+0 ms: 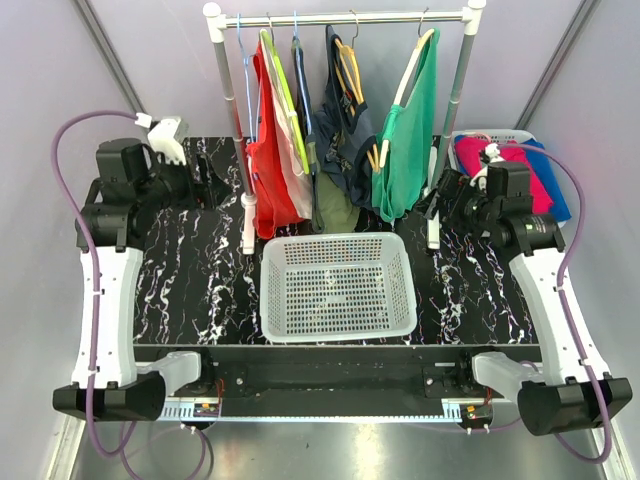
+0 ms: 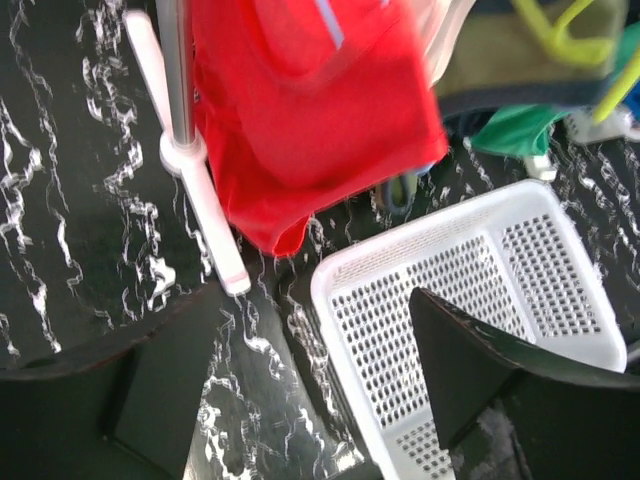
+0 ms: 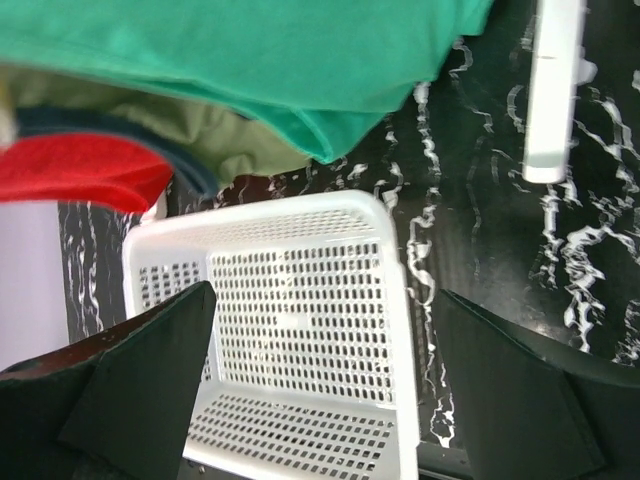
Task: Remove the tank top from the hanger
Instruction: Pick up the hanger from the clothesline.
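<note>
Left hand (image 2: 315, 330), right hand (image 3: 325, 300) both open, empty; we fear tugging green tank top (image 1: 408, 150) drags hanger (image 1: 415, 65) off rail (image 1: 350, 17), tips rack (image 1: 458, 90)

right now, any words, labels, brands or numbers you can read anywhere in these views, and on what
No text can be read in any view.
Green tank top: no print or tag showing.
Red top: no print or tag showing.
White basket: no mark.
Small coloured stickers at the near edge: too small to read.
</note>
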### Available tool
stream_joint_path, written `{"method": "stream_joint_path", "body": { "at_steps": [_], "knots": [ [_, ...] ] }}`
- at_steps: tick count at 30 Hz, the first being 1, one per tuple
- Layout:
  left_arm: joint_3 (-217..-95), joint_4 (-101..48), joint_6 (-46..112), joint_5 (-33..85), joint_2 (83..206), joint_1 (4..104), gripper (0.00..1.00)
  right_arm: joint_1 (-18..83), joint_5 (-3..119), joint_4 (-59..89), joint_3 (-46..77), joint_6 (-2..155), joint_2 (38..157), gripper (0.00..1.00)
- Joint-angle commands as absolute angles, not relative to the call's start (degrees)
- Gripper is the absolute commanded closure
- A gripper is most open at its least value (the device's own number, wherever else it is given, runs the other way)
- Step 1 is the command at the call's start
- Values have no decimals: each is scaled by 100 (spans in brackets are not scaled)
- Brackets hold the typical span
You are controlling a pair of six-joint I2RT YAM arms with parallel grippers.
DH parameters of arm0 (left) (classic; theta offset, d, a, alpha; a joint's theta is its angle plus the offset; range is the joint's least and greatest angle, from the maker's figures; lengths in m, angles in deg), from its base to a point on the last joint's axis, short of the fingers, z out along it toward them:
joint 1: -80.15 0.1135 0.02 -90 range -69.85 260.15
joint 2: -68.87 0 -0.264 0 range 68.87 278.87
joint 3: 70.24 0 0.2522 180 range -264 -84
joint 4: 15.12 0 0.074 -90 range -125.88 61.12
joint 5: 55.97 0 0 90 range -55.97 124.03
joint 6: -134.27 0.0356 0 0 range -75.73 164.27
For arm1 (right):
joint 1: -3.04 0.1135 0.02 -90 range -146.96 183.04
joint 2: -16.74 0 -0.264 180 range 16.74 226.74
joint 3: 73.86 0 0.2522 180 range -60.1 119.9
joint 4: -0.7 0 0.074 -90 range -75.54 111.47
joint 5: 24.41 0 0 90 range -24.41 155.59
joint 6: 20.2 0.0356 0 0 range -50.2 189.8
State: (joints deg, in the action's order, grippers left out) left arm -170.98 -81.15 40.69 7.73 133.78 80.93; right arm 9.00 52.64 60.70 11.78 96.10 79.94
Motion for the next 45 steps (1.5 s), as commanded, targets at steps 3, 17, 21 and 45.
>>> {"method": "stream_joint_path", "body": {
  "at_steps": [3,17,21,45],
  "knots": [
    [-18050,-7520,3785,1047,13777,7892,21,1578,5793,5744,1338,9458,7958,0],
    [-20168,-7204,3266,2041,15384,7295,20,1886,5926,5358,1022,9616,7669,2],
    [-20493,-7046,3249,2295,15772,6979,21,1912,5891,5323,899,9634,7668,2],
    [-19791,-5929,3433,3315,16327,6582,41,1965,5706,5120,863,9730,7642,3]
  ]
}}
